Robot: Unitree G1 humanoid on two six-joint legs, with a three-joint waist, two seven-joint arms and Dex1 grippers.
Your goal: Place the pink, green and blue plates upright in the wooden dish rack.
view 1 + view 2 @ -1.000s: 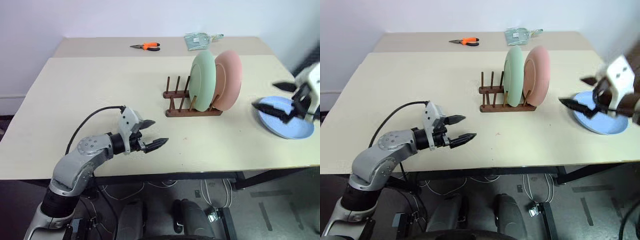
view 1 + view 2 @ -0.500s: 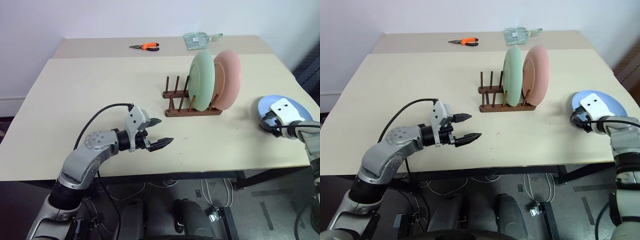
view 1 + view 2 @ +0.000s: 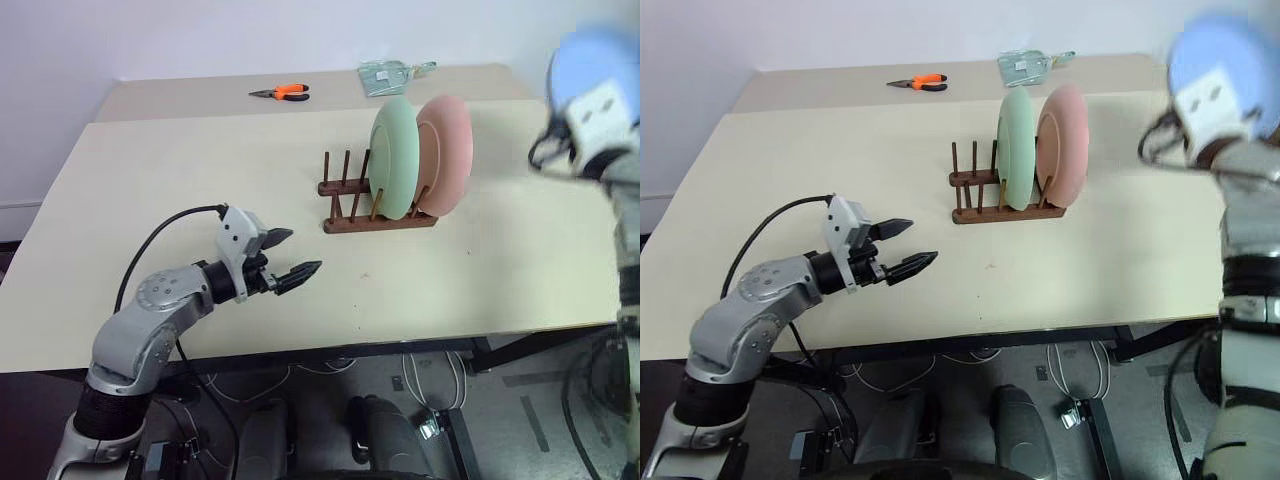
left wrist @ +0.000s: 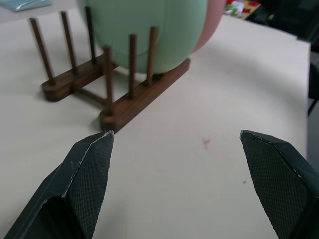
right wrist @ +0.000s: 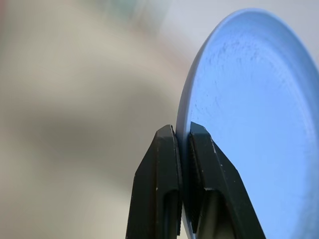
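Jaws of the right gripper (image 5: pixel 182 149) are pinched on the rim of the blue plate (image 5: pixel 249 124), which hangs high above the right end of the counter (image 3: pixel 200 170), well off its surface and right of the rack (image 3: pixel 375 205). The left gripper (image 3: pixel 290 255) hovers low over the near left of the counter with its jaws spread and nothing between them.

The green plate (image 3: pixel 392 160) and pink plate (image 3: pixel 447 155) already stand upright in the right-hand slots of the rack, green to the left of pink. Pegs to the left of the green plate stand free, so the step in hand looks like carrying the blue plate over and dropping it into one of those slots.

To do it well, the plate should be turned edge-down and parallel to the green one before it comes near, then brought in from above, not from the side, so it does not knock the two standing plates. It has to pass over or around them to reach the free pegs, so height should be kept until it is past the green rim. The grip is a thin pinch on one edge; the plate may swing, so a slow lowering is wise. Release should come only once the lower rim sits between pegs on both rails. The rack is light and could slide if pushed sideways.
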